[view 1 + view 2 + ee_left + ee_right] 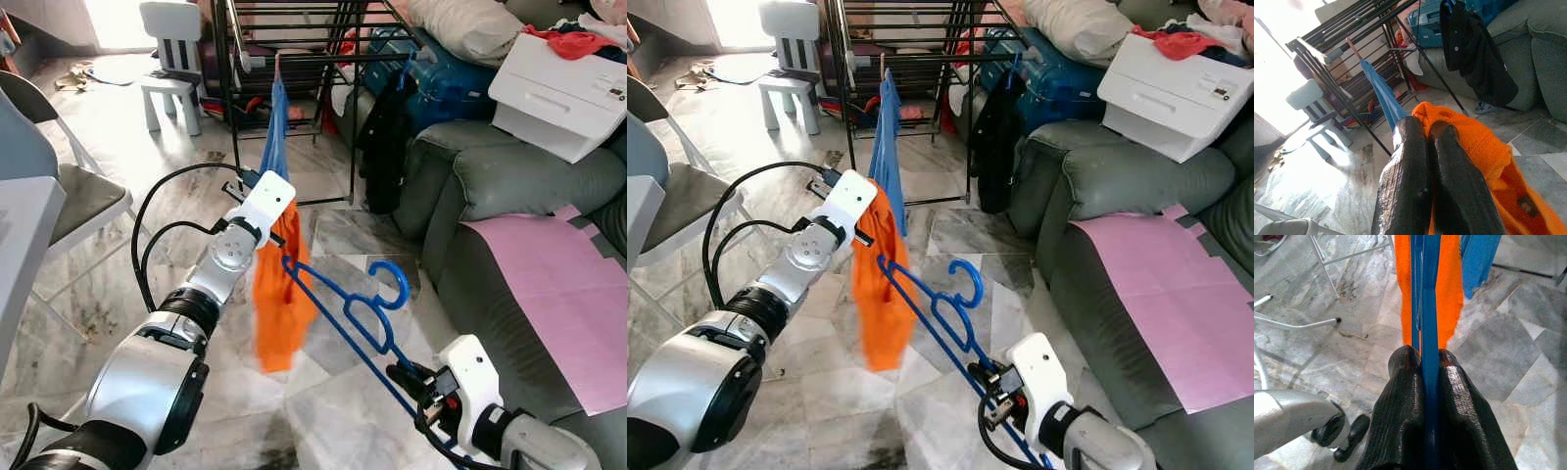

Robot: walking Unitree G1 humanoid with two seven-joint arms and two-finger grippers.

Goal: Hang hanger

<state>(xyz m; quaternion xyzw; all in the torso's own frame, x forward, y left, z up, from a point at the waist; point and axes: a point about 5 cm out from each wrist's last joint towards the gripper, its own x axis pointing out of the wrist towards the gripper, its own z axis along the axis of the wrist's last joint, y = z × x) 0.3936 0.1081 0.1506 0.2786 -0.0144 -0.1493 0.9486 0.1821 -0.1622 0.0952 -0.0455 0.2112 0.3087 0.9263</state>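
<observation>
An orange garment [279, 304] hangs in mid-air over the floor tiles. My left gripper [1427, 128] is shut on its upper edge. A blue plastic hanger [362, 313] slants up from the lower right, with its hook [392, 284] free and its far arm in front of the orange cloth. My right gripper [1422, 355] is shut on the hanger's shoulder arm, also seen low in the left eye view [404, 376]. Behind stands a black drying rack [294, 59], and a blue garment [276, 127] hangs from its front rail.
A grey sofa [509, 186] with a pink sheet [549, 284] and a white box [568, 88] lines the right side. A black garment [387, 137] hangs near the rack. A folding chair [69, 196] and a small white chair [171, 59] stand to the left.
</observation>
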